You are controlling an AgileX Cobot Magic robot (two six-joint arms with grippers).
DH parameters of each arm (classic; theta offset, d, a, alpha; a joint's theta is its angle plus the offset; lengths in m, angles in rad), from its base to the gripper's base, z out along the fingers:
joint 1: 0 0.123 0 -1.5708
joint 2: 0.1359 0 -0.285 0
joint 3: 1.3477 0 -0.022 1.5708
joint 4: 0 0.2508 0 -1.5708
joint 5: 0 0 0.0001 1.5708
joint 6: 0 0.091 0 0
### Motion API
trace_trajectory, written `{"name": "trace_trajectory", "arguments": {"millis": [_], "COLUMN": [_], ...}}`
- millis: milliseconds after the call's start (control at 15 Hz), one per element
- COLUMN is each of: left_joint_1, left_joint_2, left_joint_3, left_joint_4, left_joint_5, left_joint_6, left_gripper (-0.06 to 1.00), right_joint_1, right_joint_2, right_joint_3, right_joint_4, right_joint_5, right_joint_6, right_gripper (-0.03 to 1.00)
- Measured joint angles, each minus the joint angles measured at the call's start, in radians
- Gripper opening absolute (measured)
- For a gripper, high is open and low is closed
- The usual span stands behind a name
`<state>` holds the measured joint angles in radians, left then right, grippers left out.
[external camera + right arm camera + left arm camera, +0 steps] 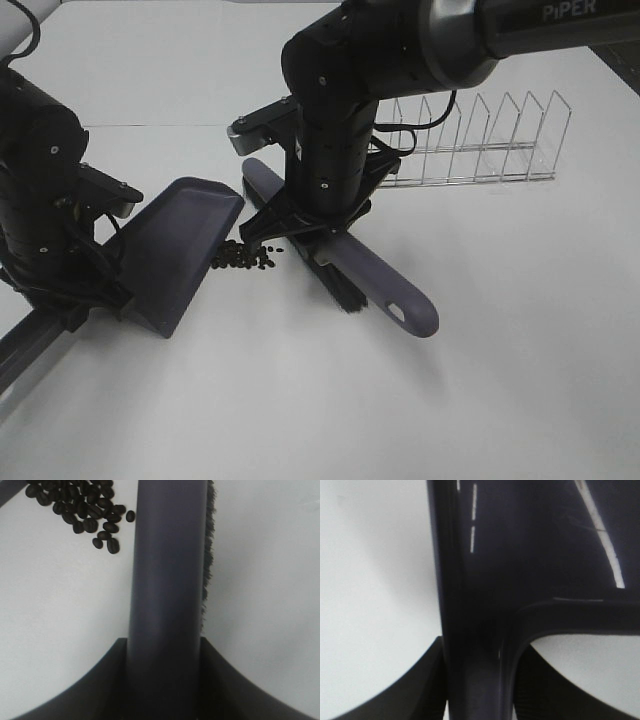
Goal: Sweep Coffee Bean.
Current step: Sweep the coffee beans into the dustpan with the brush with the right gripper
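right end effector (312, 224), clamped on the brush (388, 294) at frame centre, holds it just right of the coffee bean (246, 257) cluster on the bench (480, 380). left end effector (480, 695), clamped on the dustpan (180, 245) handle, keeps its lip beside the beans. mid-sweep, it seems; next, a short leftward stroke into the pan.

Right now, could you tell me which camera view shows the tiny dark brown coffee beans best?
Right wrist: the coffee beans appear large, individually distinct beside the purple brush. Exterior high shows the whole cluster, small. Left wrist shows none.
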<state>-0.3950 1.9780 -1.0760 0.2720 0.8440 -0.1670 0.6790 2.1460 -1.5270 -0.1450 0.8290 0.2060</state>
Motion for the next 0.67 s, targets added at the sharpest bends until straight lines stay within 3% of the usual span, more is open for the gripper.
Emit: {"name": "trace_trajectory", "arguments": {"millis": [267,667], "left_joint_1": [0.000,0.000], "left_joint_2": [0.008,0.008], "left_joint_3": [0.000,0.000], "left_joint_4": [-0.057,-0.065], "left_joint_5": [0.007,0.017], "left_joint_6": [0.035,0.035], "left_gripper": [0.33,0.33], "right_joint_1": [0.000,0.000], "right_joint_2": [0.069,0.120], "right_joint_3": [-0.038,-0.069], "right_joint_4": [0.151,0.524], "right_joint_5": [-0.018,-0.144], "right_joint_6": [-0.091,-0.307], "right_gripper": [0.29,0.29]}}
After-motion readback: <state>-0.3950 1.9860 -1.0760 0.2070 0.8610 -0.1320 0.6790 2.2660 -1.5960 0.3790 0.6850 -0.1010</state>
